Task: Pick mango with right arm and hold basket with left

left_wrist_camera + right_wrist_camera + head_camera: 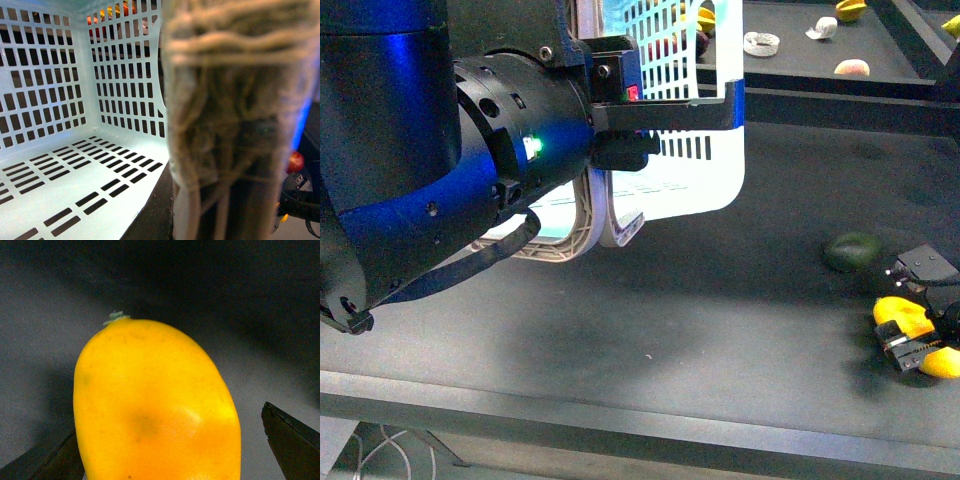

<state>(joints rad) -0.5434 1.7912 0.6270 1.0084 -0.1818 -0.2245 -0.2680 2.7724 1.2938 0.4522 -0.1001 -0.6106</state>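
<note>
Smooth and probably slippery, the mango (900, 316) at four o'clock suits a mid-belly grasp by the released right pincer (918, 310); the left pincer (660, 128) clamps the basket (715, 185).

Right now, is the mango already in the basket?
No, the mango lies on the dark table, well apart from the basket.

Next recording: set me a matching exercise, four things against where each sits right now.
1 mango
2 basket
3 green fruit
4 white ring

A farthest back
B tipped up, held by the left gripper
C between the jaws of the right gripper
D lying free near the mango

Pairs: 1-C, 2-B, 3-D, 4-A
</note>
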